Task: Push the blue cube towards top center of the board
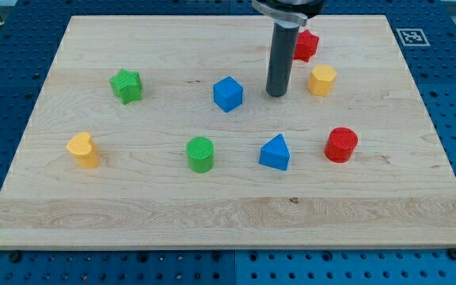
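Note:
The blue cube (228, 93) sits a little above the middle of the wooden board (228, 214). My tip (276, 94) rests on the board just to the cube's right, with a small gap between them. The dark rod rises from there to the view's top edge. The rod partly hides a red block (306, 45) behind it near the top of the board.
A yellow hexagonal block (322, 80) lies right of my tip. A green star (126, 85) is at the left, a yellow block (83, 150) at lower left, a green cylinder (200, 153), a blue triangular block (275, 153) and a red cylinder (341, 145) below.

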{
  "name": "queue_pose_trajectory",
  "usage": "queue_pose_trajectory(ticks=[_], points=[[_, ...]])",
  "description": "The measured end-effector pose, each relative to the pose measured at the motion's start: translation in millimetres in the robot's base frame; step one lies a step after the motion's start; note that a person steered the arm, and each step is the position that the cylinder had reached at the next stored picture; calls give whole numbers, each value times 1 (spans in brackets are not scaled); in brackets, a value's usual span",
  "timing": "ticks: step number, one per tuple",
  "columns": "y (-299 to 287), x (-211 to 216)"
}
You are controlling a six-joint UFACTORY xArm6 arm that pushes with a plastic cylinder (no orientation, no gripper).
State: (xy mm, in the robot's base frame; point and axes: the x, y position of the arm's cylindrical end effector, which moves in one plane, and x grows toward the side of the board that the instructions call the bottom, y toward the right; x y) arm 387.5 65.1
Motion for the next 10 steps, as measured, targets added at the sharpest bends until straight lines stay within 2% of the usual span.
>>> queue_pose_trajectory(ticks=[2,5,8,9,10], points=[[-11,7],[-19,43],[-55,-1],[-59,17],[-59,68]])
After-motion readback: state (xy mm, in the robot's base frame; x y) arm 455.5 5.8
